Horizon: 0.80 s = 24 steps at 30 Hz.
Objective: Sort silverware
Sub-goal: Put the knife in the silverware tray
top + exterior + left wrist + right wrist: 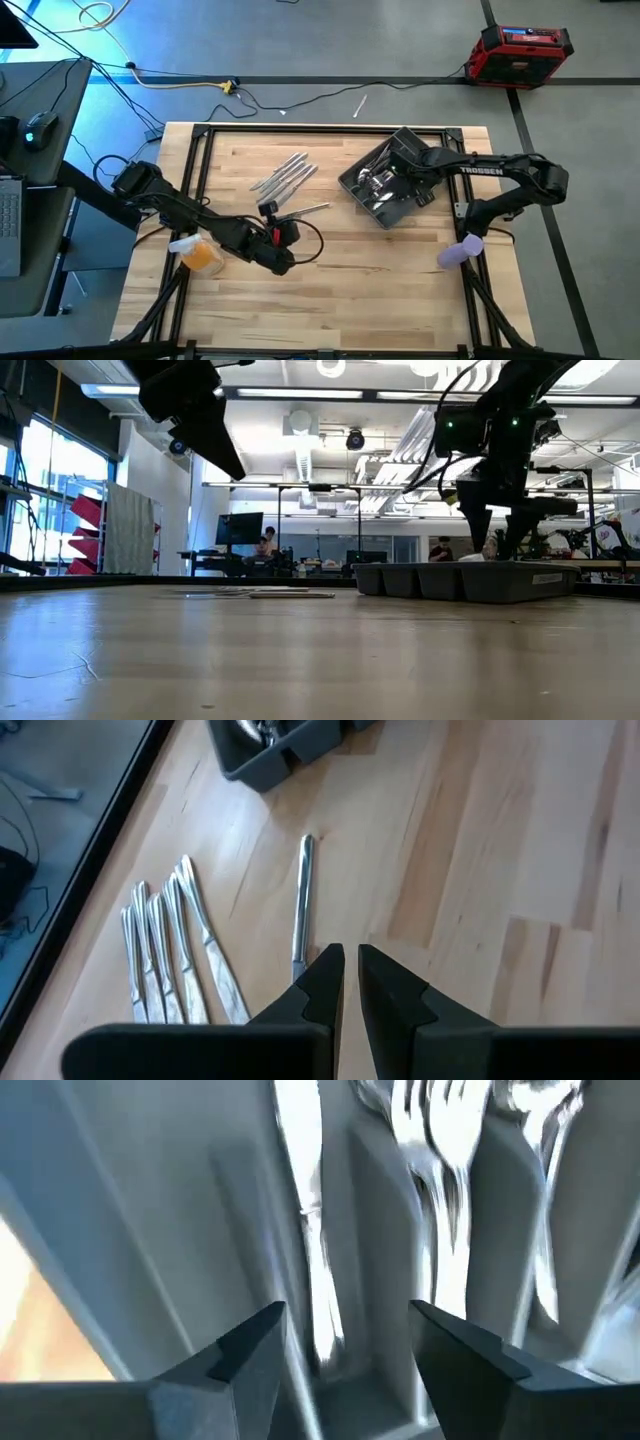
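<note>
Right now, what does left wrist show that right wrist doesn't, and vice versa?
Left wrist only: a row of shiny silver metal knives lying on the light wooden table, one lone silver metal piece lying apart from them just ahead of the left pincer, whose fingers are nearly together.

Right wrist only: the compartment walls up close, silver forks inside, and the open right pincer over a compartment.

Both: the dark grey compartmented plastic tray holding silverware.

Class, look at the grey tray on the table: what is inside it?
The grey tray holds silverware: forks and a knife in separate compartments. The right gripper, open above it, hides part of the tray.
</note>
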Motion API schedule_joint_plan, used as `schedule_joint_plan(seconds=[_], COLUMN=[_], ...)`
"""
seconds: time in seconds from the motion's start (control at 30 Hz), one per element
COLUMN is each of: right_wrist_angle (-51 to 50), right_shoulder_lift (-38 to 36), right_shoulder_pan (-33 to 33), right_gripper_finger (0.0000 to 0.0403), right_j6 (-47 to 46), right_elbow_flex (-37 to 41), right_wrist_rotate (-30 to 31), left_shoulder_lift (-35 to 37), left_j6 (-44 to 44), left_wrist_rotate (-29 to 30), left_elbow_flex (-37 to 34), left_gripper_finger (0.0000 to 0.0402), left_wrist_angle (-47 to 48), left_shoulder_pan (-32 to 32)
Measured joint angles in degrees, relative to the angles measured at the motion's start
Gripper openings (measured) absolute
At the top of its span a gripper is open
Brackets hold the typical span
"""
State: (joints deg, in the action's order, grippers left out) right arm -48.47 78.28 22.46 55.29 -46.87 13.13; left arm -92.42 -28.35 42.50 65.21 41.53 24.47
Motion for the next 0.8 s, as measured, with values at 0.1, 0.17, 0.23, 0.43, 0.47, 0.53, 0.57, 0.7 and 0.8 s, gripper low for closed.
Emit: schedule_joint_plan(seconds=[0.1,0.17,0.23,0.43,0.47,0.53,0.57,0.7,0.8], right_wrist_angle=[2.3,3.2,4.7,15.2,17.4,22.3,25.0,36.0,44.0], right_shoulder_lift=[0.4,0.4,0.4,0.4,0.4,0.4,0.4,0.5,1.4], right_shoulder_pan=[0.1,0.2,-0.4,-8.8,-11.0,-15.1,-17.3,-24.4,-28.2], right_gripper_finger=[0.0179,0.0165,0.0151,0.0134,0.0134,0.0134,0.0134,0.0134,0.0134], right_j6=[-3.5,-6.5,-8.4,-16.5,-17.9,-21.1,-23.3,-35.8,-44.0], right_elbow_flex=[0.0,0.0,0.0,0.0,0.0,0.0,0.0,0.0,0.0], right_wrist_rotate=[1.9,0.3,-6.4,-15.5,-16.1,-16.5,-16.5,-16.8,-16.8], left_shoulder_lift=[0.0,0.0,0.0,0.0,0.0,0.1,0.2,0.5,0.5], left_j6=[-0.2,-1.0,-2.0,-3.0,-2.9,-1.6,-1.1,0.6,2.8], left_wrist_rotate=[0.0,-0.2,-1.3,-4.8,-5.4,-7.1,-8.5,-14.9,-16.9], left_elbow_flex=[0.0,0.0,-0.7,-9.8,-11.5,-14.5,-15.8,-20.8,-23.9], left_gripper_finger=[0.0017,0.0017,0.0017,0.0038,0.0044,0.0058,0.0066,0.0092,0.0101], left_wrist_angle=[0.3,0.7,0.6,-4.4,-5.9,-8.6,-10.2,-16.6,-21.9], left_shoulder_pan=[0.0,0.0,-0.1,-3.2,-4.1,-6.3,-7.4,-11.9,-15.0])
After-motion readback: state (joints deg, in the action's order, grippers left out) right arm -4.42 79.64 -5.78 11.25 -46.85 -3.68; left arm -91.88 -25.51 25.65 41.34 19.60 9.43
